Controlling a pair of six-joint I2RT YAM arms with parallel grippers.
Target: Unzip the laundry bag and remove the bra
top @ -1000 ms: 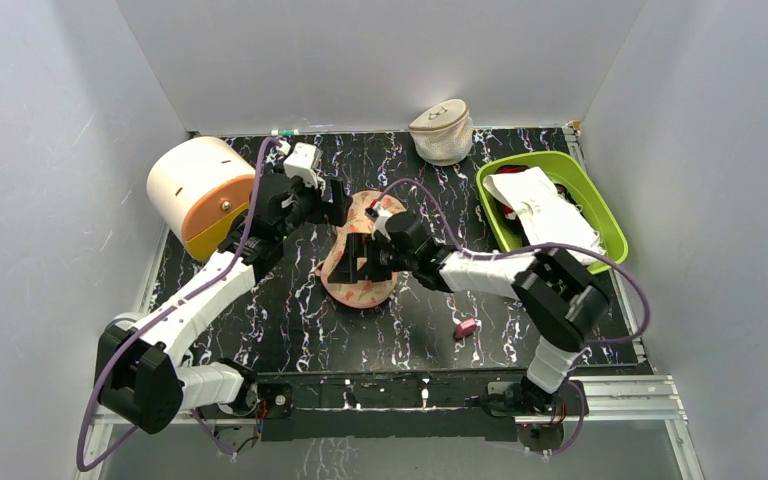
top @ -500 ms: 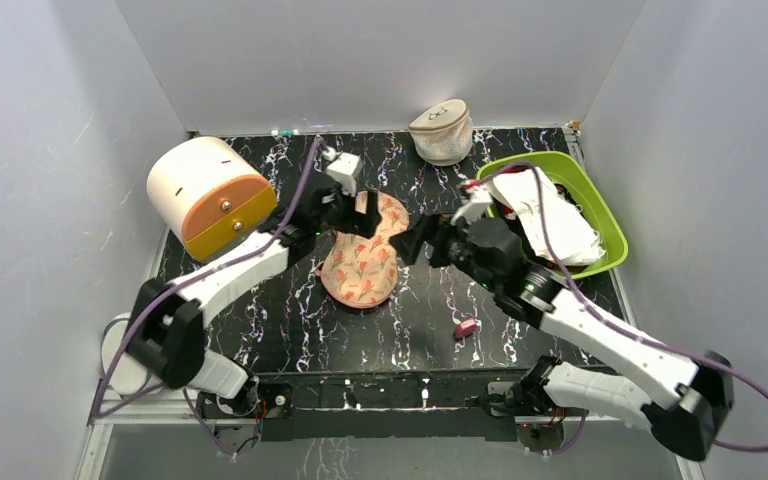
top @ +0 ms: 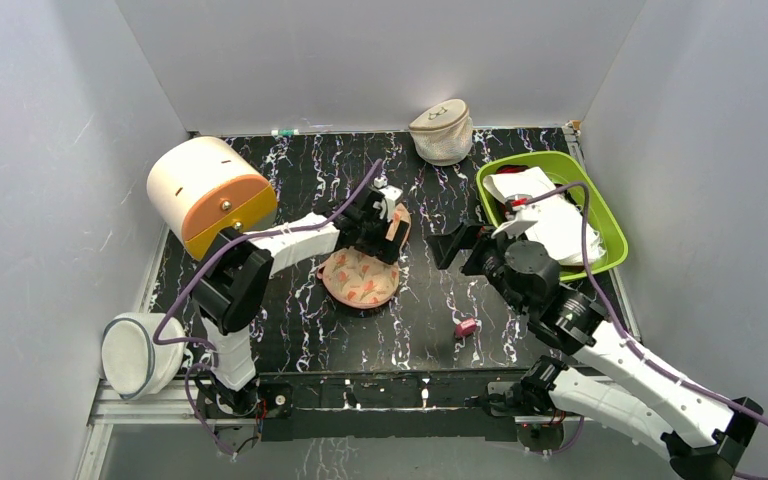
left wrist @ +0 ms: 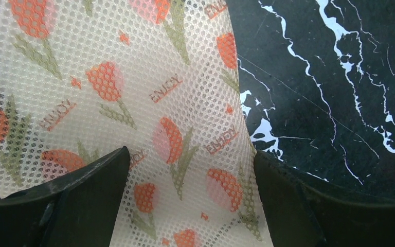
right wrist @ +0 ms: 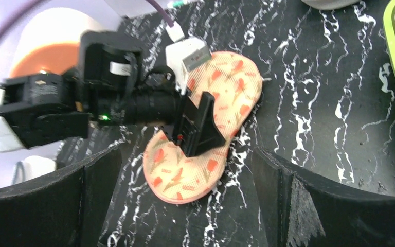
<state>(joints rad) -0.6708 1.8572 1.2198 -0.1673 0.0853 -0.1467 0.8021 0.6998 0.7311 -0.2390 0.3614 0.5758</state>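
Observation:
The laundry bag (top: 363, 277) is a peach peanut-shaped case with a red-green tulip print, lying flat mid-table. My left gripper (top: 388, 226) is open right over its far lobe. In the left wrist view the printed mesh fabric (left wrist: 133, 77) fills the frame between the spread fingers of that gripper (left wrist: 190, 206). My right gripper (top: 457, 245) is open and empty, off to the right of the bag. Its wrist view looks between its spread fingers, the gripper (right wrist: 185, 206) facing the bag (right wrist: 185, 177) and the left gripper (right wrist: 198, 128). The bra does not show.
A beige domed mesh pouch (top: 442, 130) stands at the back. A green bin (top: 615, 240) with white cloth stands at the right. A white and orange drum (top: 210, 190) stands at the left. A small pink object (top: 466, 326) lies near the front. A white round thing (top: 135, 350) sits at the front left.
My left gripper has swung right and settled over the bag's far lobe. My right gripper has drawn back to the right, off the bag.

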